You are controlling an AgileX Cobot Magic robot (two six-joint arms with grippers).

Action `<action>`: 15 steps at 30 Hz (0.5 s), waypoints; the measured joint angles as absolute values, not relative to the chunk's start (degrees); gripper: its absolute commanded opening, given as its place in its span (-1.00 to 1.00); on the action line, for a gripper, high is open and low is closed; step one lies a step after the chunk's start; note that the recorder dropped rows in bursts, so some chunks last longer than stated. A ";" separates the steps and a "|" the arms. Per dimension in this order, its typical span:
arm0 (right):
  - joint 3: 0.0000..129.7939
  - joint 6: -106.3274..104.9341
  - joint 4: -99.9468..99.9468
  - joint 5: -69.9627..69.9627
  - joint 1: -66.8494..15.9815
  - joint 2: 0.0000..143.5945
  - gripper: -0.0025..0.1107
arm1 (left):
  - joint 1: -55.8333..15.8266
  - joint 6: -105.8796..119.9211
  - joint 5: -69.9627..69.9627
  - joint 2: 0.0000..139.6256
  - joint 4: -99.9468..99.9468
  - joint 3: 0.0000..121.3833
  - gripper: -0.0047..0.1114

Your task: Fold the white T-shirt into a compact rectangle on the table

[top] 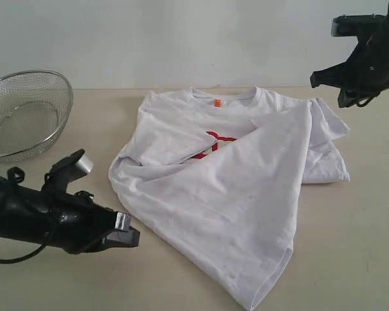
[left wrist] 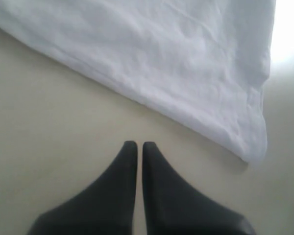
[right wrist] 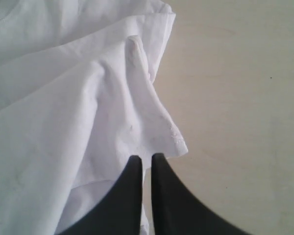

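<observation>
As I judge the fold so far: early. One lower corner of the shirt (top: 233, 188) is thrown diagonally across the chest toward the upper right of the exterior view, hiding most of the red lettering (top: 214, 139).
Done: that single slanted fold, loose and wrinkled.
Left: sleeves and sides are not squared, the hem pokes out at the lower centre, and the outline is no rectangle yet.
Shirt place: middle of the exterior view, flat on the table (top: 350, 246), collar toward the top.
Left gripper (left wrist: 139, 144): jaws together, empty, lower left of the exterior view, just beside the shirt's edge and apart from it.
Right gripper (right wrist: 146, 157): jaws together, and I see no cloth between them. It sits upper right of the exterior view, raised near the sleeve.
Count, shirts: one.
Count, grippers: two.
Count, baskets: one basket (top: 26, 113), upper left, apart from the shirt.
Count, tables: one.
</observation>
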State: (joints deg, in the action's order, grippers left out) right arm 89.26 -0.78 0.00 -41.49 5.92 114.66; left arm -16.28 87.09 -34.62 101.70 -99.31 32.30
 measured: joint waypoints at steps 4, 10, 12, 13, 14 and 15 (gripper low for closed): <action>89.26 -2.19 0.00 -41.49 5.92 114.66 -0.94 | -16.32 87.03 -34.62 104.43 -99.35 35.55 -0.73; 89.26 -3.08 0.00 -41.49 5.92 114.66 -0.94 | -16.32 79.48 -34.71 106.27 -95.61 37.77 -0.05; 89.26 -3.57 0.00 -41.49 5.92 114.66 -0.94 | -16.32 74.55 -34.97 106.52 -91.15 37.70 0.08; 89.26 -3.85 0.00 -41.49 5.92 114.66 -0.94 | -16.32 72.03 -35.33 106.52 -89.16 37.70 0.09; 89.26 -3.99 0.00 -41.49 5.92 114.66 -0.94 | -16.32 70.31 -35.80 106.52 -88.09 37.70 0.09; 89.26 -4.10 0.00 -41.49 5.92 114.66 -0.94 | -16.32 68.80 -36.40 106.52 -87.24 37.70 0.09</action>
